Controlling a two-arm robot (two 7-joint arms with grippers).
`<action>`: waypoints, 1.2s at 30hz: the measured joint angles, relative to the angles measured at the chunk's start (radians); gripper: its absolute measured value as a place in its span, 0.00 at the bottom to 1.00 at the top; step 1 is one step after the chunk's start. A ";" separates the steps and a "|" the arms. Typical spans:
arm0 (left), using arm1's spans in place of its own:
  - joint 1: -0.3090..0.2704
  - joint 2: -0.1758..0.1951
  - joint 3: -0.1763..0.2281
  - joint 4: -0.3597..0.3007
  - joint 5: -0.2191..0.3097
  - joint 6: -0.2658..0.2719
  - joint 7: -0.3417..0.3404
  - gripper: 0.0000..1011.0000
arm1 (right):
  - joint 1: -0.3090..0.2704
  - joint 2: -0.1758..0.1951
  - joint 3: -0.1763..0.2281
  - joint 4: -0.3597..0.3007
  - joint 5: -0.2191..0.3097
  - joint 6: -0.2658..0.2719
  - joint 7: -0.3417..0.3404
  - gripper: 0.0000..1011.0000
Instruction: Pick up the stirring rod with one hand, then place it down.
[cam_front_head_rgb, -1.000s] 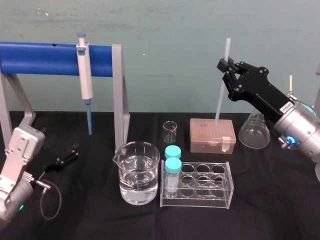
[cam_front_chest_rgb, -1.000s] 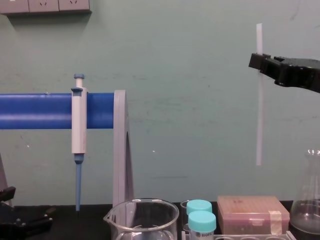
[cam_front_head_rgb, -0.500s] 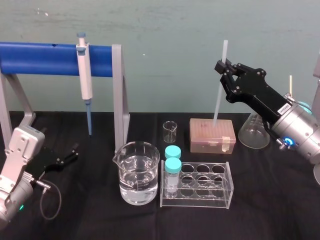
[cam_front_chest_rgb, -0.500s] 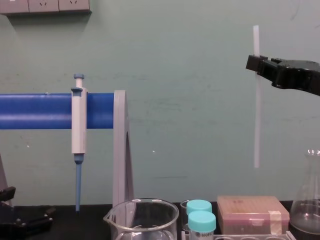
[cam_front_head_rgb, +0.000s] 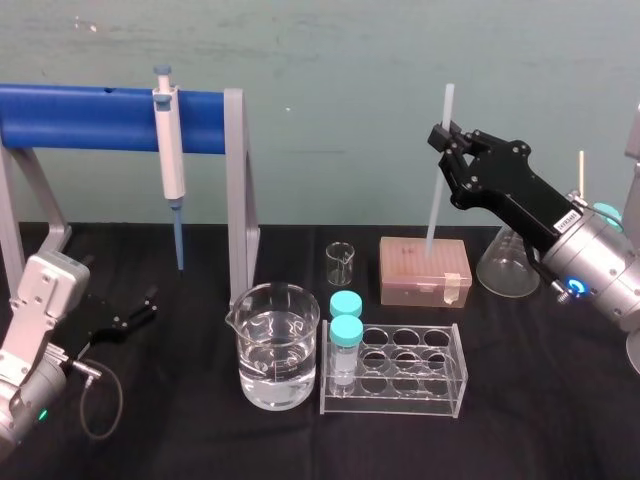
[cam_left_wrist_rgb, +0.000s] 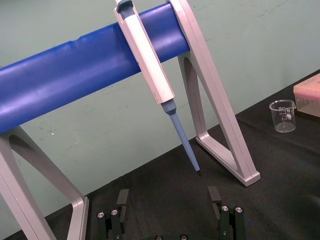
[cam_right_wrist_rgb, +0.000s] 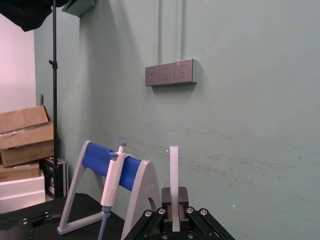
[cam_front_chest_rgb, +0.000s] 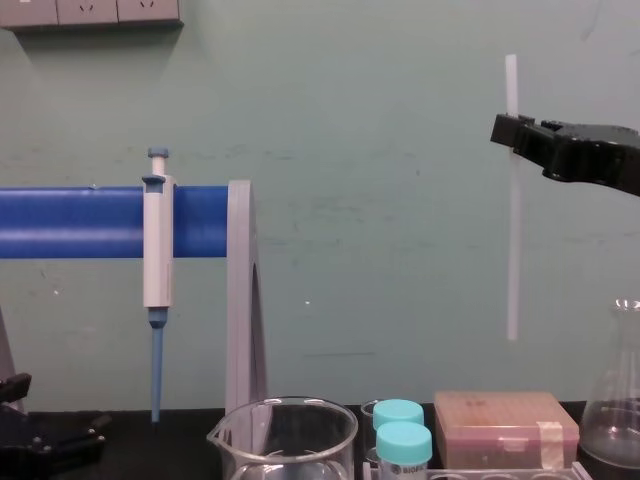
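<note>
From the head view, the right hand (cam_front_head_rgb: 447, 150) is clamped on the stirring rod (cam_front_head_rgb: 436, 200) near its upper end. The rod hangs almost upright in the air, its lower tip just above a lidded box (cam_front_head_rgb: 425, 270) below the hand. The pick-up looks done, so the step in hand is setting it down. That calls for lowering it over a bare patch of table and laying it over before letting go, since a thin rod would probably tip or roll. The left hand (cam_front_head_rgb: 135, 310) rests on the table, far to the other side.

Down and to the left of the right hand, a large beaker (cam_front_head_rgb: 278, 345) is about half full of clear liquid. A small beaker (cam_front_head_rgb: 340, 262) looks empty. A clear rack (cam_front_head_rgb: 440, 375) holds two capped tubes (cam_front_head_rgb: 346, 330) at its left end, with its other holes empty. I cannot tell what is in the flask (cam_front_head_rgb: 510, 265) under the right hand's arm.

In the left wrist view, the left hand (cam_left_wrist_rgb: 168, 200) has its jaws spread wide, holding nothing.

In the right wrist view, the right hand (cam_right_wrist_rgb: 174, 200) pinches the stirring rod (cam_right_wrist_rgb: 173, 170), which rises straight out beyond it.

In the chest view, the stirring rod (cam_front_chest_rgb: 513, 250) hangs below the right hand (cam_front_chest_rgb: 515, 135), its tip well clear of the box (cam_front_chest_rgb: 505, 428).
</note>
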 joint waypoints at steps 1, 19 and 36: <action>0.000 0.000 0.000 0.000 0.000 0.000 0.000 0.99 | -0.001 0.000 0.000 -0.001 0.001 0.000 0.000 0.07; 0.000 0.000 0.000 0.000 0.000 0.000 0.000 0.99 | -0.005 0.007 -0.003 -0.001 0.008 0.003 0.007 0.07; 0.000 0.000 0.000 0.000 0.000 0.000 0.000 0.99 | -0.001 0.009 -0.004 0.002 0.010 0.002 0.010 0.07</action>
